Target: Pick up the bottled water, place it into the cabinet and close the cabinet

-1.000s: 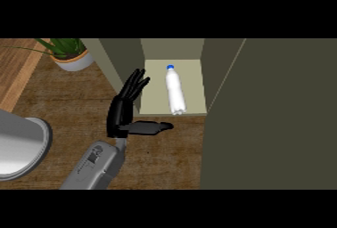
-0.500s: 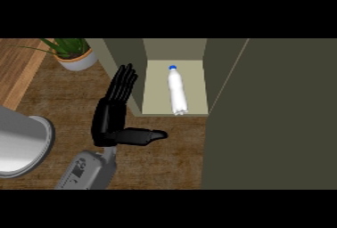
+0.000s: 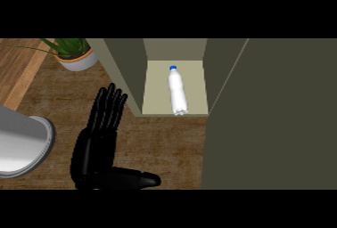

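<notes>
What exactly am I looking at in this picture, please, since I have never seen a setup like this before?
This is the view from a humanoid robot's head, looking steeply down at a kitchen counter. The black shape is its left robot hand, open with straight fingers, thumb pointing right, holding nothing. Its right hand is not in view. The bottled water lies inside the open cabinet, blue cap away from the robot. The large dark panel at right appears to be the cabinet door. A potted plant stands upper left; a grey rounded object sits at the left edge.
</notes>
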Tool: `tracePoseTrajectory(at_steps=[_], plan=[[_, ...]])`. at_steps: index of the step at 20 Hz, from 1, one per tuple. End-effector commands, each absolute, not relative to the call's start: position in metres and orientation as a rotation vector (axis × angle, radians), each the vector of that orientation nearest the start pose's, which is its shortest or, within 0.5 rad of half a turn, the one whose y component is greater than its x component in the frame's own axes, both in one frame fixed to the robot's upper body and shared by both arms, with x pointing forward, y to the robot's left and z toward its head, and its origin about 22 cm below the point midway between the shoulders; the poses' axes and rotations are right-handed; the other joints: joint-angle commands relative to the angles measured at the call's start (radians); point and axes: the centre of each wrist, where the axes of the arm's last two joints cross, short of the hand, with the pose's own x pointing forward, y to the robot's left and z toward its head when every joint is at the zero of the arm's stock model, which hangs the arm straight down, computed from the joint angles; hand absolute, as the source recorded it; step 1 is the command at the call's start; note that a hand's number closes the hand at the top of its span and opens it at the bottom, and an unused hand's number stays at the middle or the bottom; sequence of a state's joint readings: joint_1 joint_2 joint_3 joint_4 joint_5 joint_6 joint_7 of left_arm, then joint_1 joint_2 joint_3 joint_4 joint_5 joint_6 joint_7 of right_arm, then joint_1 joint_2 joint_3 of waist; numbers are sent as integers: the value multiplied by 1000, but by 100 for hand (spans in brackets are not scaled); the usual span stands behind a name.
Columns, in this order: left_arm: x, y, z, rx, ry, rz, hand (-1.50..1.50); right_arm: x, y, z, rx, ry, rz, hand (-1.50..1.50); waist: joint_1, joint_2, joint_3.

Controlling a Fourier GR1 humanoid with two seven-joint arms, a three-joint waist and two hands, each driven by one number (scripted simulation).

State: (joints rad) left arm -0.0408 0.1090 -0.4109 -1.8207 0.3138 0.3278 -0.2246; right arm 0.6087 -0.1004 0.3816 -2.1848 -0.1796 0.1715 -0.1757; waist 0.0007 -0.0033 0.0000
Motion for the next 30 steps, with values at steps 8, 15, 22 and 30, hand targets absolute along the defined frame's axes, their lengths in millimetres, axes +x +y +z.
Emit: tracePoseTrajectory(at_steps=[8,15,22,30], plan=[[150,178,76,-411,-1945,173,-150,93,-204,60,525,-1658,409,150,11,-1,-1],[119,231,74,-307,-1983,197,-150,87,-183,83,638,-1654,563,150,21,-1,-2],[94,252,90,-286,-2004,231,-150,84,-161,95,646,-1688,654,150,22,-2,-2],[82,283,100,-322,-1985,208,-150,89,-138,108,670,-1665,620,150,55,0,-4]])
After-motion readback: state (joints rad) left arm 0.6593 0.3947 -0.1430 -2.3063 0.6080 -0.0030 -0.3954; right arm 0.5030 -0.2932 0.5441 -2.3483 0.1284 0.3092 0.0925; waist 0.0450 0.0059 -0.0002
